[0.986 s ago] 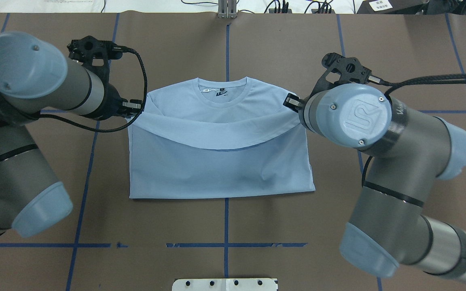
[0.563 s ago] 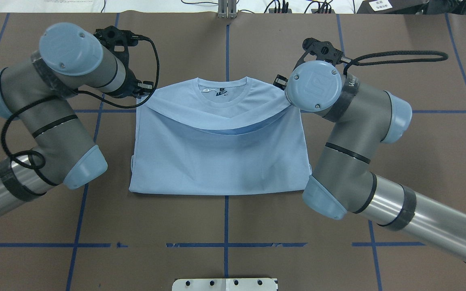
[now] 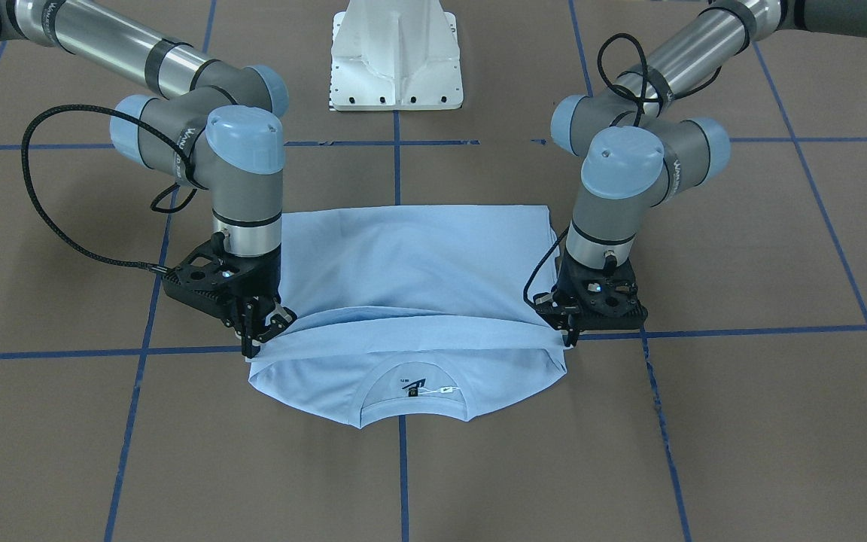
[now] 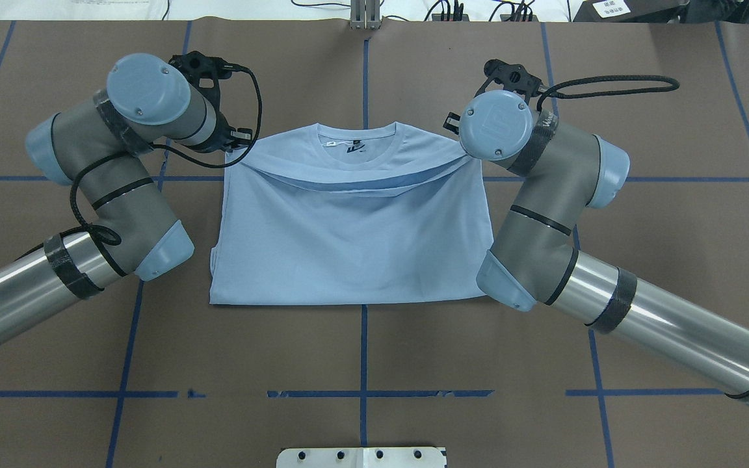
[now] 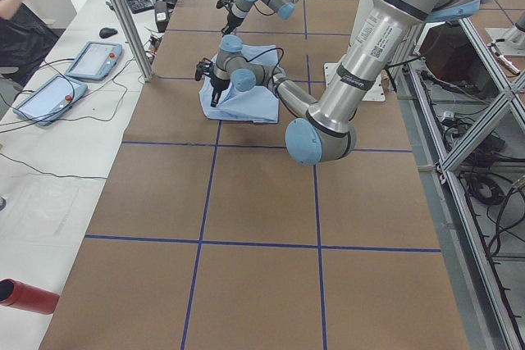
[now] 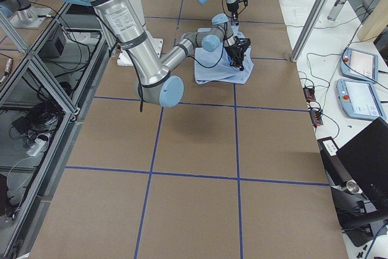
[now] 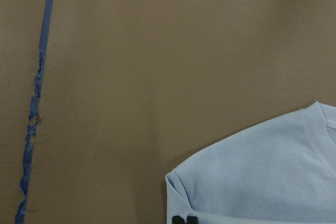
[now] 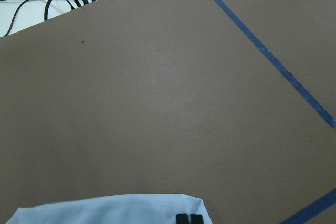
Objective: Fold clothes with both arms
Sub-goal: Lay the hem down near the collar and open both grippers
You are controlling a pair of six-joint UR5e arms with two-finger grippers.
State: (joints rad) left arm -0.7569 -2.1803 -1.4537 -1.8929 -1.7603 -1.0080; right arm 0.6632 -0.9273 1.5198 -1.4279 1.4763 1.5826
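Observation:
The pale blue T-shirt (image 4: 348,247) lies folded on the brown table, its collar (image 4: 356,140) at the far end from the robot. Its near layer is doubled over, and the lifted edge (image 4: 355,185) sags just short of the collar. My left gripper (image 3: 567,331) is shut on that edge's corner, also seen in the overhead view (image 4: 235,148). My right gripper (image 3: 257,339) is shut on the opposite corner, and in the overhead view its wrist mostly hides it. Each wrist view shows closed fingertips (image 7: 184,219) (image 8: 189,219) at the bottom with blue cloth (image 7: 262,182) (image 8: 105,211).
Blue tape lines (image 4: 365,364) grid the brown table. The white pedestal base (image 3: 396,53) stands behind the shirt on the robot's side. A metal post (image 4: 365,16) and cables sit at the far edge. Tablets (image 5: 49,96) and a person are at a side bench.
Both grippers have carried the shirt's lifted edge away from the robot toward the collar. The folded-over layer now covers more of the shirt, and both arms have stretched out.

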